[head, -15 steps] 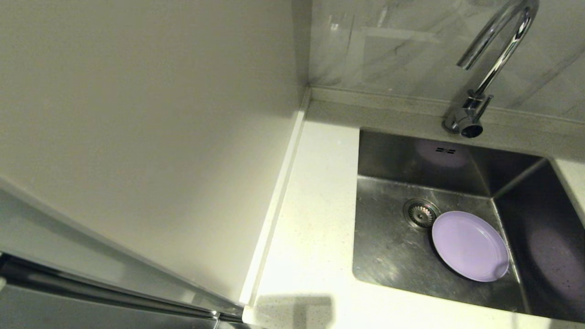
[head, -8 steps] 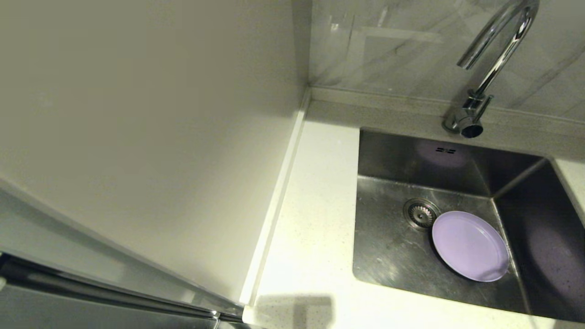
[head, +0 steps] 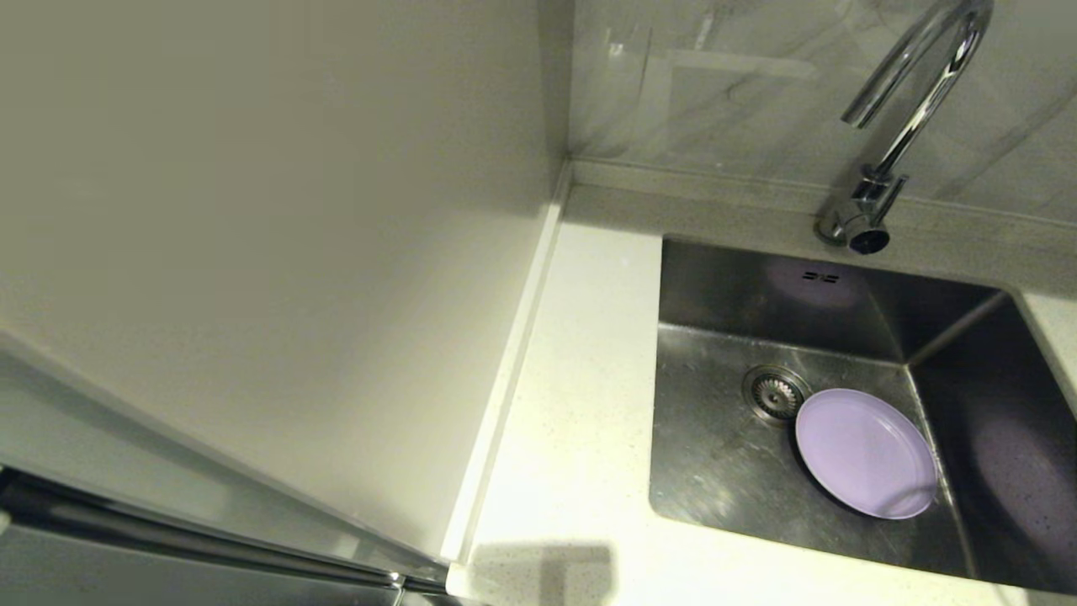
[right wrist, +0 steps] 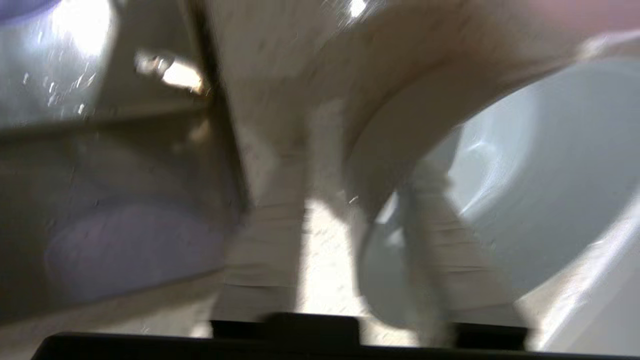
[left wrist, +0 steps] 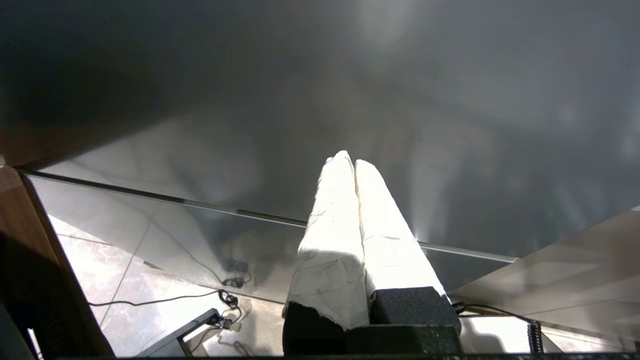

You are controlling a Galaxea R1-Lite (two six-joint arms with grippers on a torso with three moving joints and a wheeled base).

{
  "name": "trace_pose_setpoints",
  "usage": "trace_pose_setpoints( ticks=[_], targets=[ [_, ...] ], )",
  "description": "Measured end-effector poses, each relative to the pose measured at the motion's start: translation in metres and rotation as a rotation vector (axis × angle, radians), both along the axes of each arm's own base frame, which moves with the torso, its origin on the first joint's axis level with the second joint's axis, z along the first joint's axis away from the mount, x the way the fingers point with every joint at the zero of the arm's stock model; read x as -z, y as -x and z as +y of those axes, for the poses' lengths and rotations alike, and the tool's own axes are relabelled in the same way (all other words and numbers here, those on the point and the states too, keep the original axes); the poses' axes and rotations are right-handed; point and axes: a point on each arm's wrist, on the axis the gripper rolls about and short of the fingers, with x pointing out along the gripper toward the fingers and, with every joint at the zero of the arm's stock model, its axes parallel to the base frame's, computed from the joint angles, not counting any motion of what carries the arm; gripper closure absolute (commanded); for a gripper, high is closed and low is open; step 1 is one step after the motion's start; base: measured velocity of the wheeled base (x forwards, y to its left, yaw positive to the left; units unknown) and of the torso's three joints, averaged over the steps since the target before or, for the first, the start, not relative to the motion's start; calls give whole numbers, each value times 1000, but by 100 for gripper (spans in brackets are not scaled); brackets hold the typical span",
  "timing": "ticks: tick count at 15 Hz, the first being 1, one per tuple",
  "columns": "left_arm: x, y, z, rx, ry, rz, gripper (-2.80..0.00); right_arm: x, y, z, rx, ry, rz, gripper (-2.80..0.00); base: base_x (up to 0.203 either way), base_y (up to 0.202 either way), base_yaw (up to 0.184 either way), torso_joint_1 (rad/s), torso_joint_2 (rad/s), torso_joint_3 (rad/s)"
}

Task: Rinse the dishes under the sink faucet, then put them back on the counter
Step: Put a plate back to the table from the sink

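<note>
The lavender plate (head: 867,452) lies flat on the floor of the steel sink (head: 715,454), just right of the drain strainer (head: 775,392). Behind the basin rises the chrome faucet (head: 913,101); no water shows. Neither gripper appears in the head view. In the right wrist view my right gripper (right wrist: 355,170) is open, straddling the rim of the pale blue-white bowl (right wrist: 525,175) on the speckled counter (right wrist: 325,250): one finger inside, one outside with a gap. A pink patch (right wrist: 575,10) shows beyond the bowl. My left gripper (left wrist: 350,162) is shut and empty, parked low before a grey cabinet front.
A cream wall panel (head: 252,252) fills the left of the head view. A strip of white counter (head: 580,379) runs between it and the sink. The marbled backsplash (head: 715,93) stands behind the faucet. Cables lie on the floor (left wrist: 165,295) below my left gripper.
</note>
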Motion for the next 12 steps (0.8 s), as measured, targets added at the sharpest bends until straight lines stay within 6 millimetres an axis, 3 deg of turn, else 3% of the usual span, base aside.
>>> trace_pose_setpoints(
  ticks=[7,12],
  targets=[
    [0,0,0,0,0,0,0,-22,1,1,1,123,-97,-280,0,0,0,0,0,0],
    [0,0,0,0,1,0,0,-72,13,11,34,355,-243,-280,0,0,0,0,0,0]
  ],
)
